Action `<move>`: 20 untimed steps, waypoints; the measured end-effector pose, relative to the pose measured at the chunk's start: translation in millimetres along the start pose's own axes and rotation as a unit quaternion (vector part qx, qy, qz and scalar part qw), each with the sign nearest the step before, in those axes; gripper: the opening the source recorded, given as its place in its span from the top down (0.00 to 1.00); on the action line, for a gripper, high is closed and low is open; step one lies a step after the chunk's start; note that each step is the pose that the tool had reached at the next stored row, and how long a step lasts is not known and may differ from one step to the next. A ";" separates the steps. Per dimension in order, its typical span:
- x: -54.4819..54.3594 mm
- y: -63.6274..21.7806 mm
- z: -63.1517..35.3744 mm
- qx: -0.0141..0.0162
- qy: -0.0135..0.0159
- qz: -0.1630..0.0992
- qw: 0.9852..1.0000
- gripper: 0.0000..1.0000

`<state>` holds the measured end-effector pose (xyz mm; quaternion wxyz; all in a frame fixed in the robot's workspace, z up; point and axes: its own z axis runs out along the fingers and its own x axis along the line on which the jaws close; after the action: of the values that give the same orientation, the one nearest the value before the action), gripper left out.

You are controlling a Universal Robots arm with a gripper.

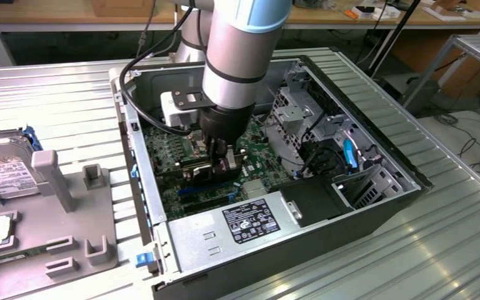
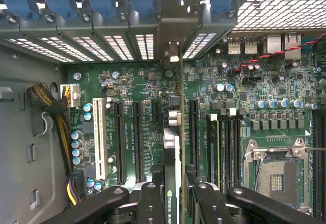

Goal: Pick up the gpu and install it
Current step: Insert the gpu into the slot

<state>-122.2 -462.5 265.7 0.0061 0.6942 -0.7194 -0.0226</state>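
Note:
My gripper (image 1: 222, 167) reaches down into the open computer case (image 1: 374, 206), over the green motherboard (image 1: 172, 156). In the wrist view the gripper (image 2: 173, 206) is shut on the gpu (image 2: 173, 137), which I see edge-on: a thin card with a black face and a green logo between the black fingers (image 2: 151, 203). Its silver end bracket (image 2: 176, 23) stands against the case's rear slot openings. The card is upright over the motherboard (image 2: 132, 89), between two long black expansion slots (image 2: 138, 137). Whether its lower edge sits in a slot is hidden.
A power supply (image 1: 244, 226) and drive cage (image 1: 300, 112) crowd the case around the arm. Black cables (image 1: 319, 159) lie beside the board. An open CPU socket (image 2: 275, 173) is nearby. Outside, a grey fixture (image 1: 65, 200) holds a hard drive (image 1: 2, 172) and a memory stick (image 1: 15, 256).

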 end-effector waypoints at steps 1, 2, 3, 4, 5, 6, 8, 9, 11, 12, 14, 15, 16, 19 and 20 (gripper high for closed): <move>-0.1 0.1 0.1 0.000 0.000 0.000 1.000 0.73; -0.1 0.1 0.1 0.000 0.000 0.000 1.000 0.73; -0.1 0.1 0.1 0.000 0.000 0.000 1.000 0.73; -0.2 0.1 0.3 0.000 0.000 0.000 1.000 0.73; -0.2 0.1 0.8 0.000 0.000 0.000 1.000 0.73; -0.1 0.1 1.3 0.000 0.000 0.000 1.000 0.73; -0.1 0.1 2.0 0.000 0.000 0.000 1.000 0.73; 0.0 0.0 2.6 0.000 0.000 0.000 1.000 0.73; 0.0 0.0 3.5 0.000 0.000 0.000 1.000 0.73; 0.0 0.0 4.3 0.000 0.000 0.000 1.000 0.73; -0.1 -0.1 4.4 -0.003 0.000 0.000 1.000 0.73; -0.1 -0.4 3.7 -0.006 0.000 0.000 1.000 0.73; -0.2 -0.2 3.2 -0.007 0.000 0.000 1.000 0.73; -0.1 -0.1 2.7 -0.008 0.000 0.001 1.000 0.73; -0.1 -0.1 2.6 -0.008 0.000 0.000 1.000 0.73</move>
<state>-122.1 -462.4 263.1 0.0116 0.6938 -0.7195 -0.0279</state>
